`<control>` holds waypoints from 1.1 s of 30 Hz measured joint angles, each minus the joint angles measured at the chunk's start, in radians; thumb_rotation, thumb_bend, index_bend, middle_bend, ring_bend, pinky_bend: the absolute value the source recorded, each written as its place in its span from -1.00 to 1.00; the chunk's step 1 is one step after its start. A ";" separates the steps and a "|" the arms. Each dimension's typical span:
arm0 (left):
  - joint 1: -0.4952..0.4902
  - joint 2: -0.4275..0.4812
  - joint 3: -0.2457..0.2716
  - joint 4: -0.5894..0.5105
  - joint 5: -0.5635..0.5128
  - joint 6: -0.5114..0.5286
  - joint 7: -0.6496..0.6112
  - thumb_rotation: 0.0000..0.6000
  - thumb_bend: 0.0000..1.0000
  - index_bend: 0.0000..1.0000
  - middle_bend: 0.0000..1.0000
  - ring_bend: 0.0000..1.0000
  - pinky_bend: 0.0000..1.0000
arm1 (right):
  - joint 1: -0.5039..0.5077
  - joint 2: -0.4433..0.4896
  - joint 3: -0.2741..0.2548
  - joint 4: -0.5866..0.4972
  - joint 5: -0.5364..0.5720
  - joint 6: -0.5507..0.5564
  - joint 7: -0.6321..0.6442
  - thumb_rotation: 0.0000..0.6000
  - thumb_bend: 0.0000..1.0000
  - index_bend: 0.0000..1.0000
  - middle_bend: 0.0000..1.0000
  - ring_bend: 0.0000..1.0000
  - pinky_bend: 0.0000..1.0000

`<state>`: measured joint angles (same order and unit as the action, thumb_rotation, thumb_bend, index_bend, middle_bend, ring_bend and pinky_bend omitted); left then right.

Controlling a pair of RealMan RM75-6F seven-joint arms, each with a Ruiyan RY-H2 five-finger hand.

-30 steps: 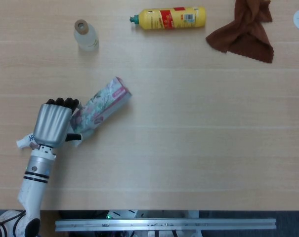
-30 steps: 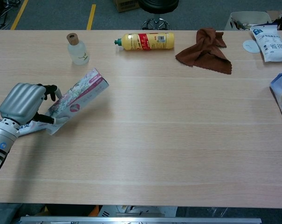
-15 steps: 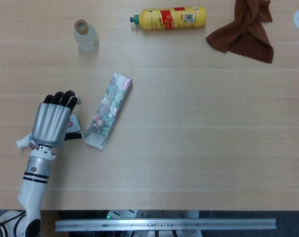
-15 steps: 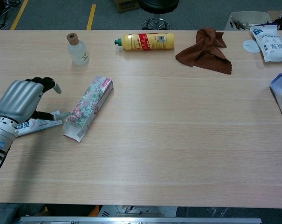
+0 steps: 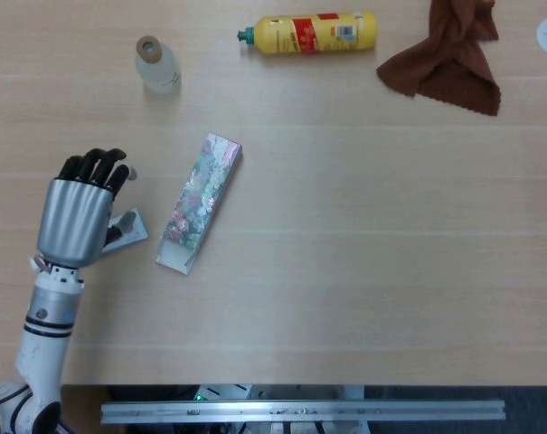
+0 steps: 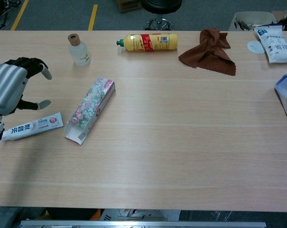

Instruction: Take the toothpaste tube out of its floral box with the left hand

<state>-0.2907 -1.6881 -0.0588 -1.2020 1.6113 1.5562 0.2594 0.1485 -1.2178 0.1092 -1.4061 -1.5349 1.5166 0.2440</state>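
The floral box (image 5: 201,202) (image 6: 90,109) lies flat on the table, its open end toward the near edge. The white toothpaste tube (image 6: 32,127) lies on the table to the left of the box, apart from it; in the head view only its flat end (image 5: 131,226) shows past the hand. My left hand (image 5: 77,218) (image 6: 9,86) hovers above the tube with fingers spread, holding nothing. The right hand appears in neither view.
A yellow bottle (image 5: 311,33) lies on its side at the far edge, a small clear bottle with a cork top (image 5: 155,64) stands at the far left, and a brown cloth (image 5: 449,54) is at the far right. Packets (image 6: 276,43) sit at the right edge.
The box dropped flat onto the table and swung away. The left hand let go of the tube, which now lies free, and lifted straight up.
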 measured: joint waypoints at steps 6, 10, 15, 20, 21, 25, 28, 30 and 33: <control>0.015 0.095 0.003 -0.073 0.056 0.075 -0.035 1.00 -0.83 -0.03 -0.18 -0.31 -0.11 | -0.027 0.042 -0.009 -0.088 -0.044 0.066 -0.088 1.00 -0.18 -0.09 -0.27 -0.45 -0.28; 0.032 0.166 0.013 -0.131 0.075 0.099 -0.058 1.00 -0.83 -0.01 -0.17 -0.30 -0.11 | -0.050 0.072 -0.025 -0.147 -0.063 0.089 -0.164 1.00 -0.18 -0.09 -0.27 -0.45 -0.28; 0.049 0.242 0.028 -0.181 0.099 0.118 -0.080 1.00 -0.83 -0.01 -0.17 -0.30 -0.11 | -0.090 0.110 -0.050 -0.224 -0.080 0.122 -0.267 1.00 -0.18 -0.09 -0.27 -0.45 -0.28; 0.058 0.287 0.037 -0.193 0.112 0.121 -0.112 1.00 -0.83 0.02 -0.14 -0.27 -0.10 | -0.142 0.136 -0.077 -0.285 -0.101 0.173 -0.344 1.00 -0.18 -0.09 -0.27 -0.45 -0.28; 0.060 0.295 0.039 -0.193 0.111 0.118 -0.121 1.00 -0.83 0.03 -0.13 -0.26 -0.10 | -0.150 0.140 -0.082 -0.291 -0.105 0.180 -0.355 1.00 -0.18 -0.09 -0.27 -0.45 -0.28; 0.066 0.316 0.049 -0.190 0.102 0.095 -0.142 1.00 -0.83 0.04 -0.10 -0.24 -0.07 | -0.183 0.153 -0.100 -0.320 -0.124 0.208 -0.392 1.00 -0.18 -0.09 -0.27 -0.45 -0.28; 0.073 0.332 0.058 -0.199 0.094 0.084 -0.158 1.00 -0.83 0.04 -0.09 -0.23 -0.07 | -0.199 0.160 -0.105 -0.331 -0.127 0.221 -0.402 1.00 -0.18 -0.09 -0.27 -0.45 -0.28; 0.078 0.343 0.063 -0.210 0.090 0.079 -0.172 1.00 -0.83 0.04 -0.09 -0.23 -0.07 | -0.206 0.163 -0.107 -0.334 -0.125 0.221 -0.404 1.00 -0.18 -0.09 -0.27 -0.45 -0.28; 0.086 0.363 0.067 -0.231 0.084 0.072 -0.186 1.00 -0.83 0.04 -0.09 -0.23 -0.07 | -0.209 0.166 -0.109 -0.338 -0.121 0.212 -0.411 1.00 -0.18 -0.09 -0.27 -0.45 -0.28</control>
<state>-0.2051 -1.3252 0.0085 -1.4331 1.6950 1.6284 0.0730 -0.0605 -1.0517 0.0001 -1.7437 -1.6560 1.7283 -0.1670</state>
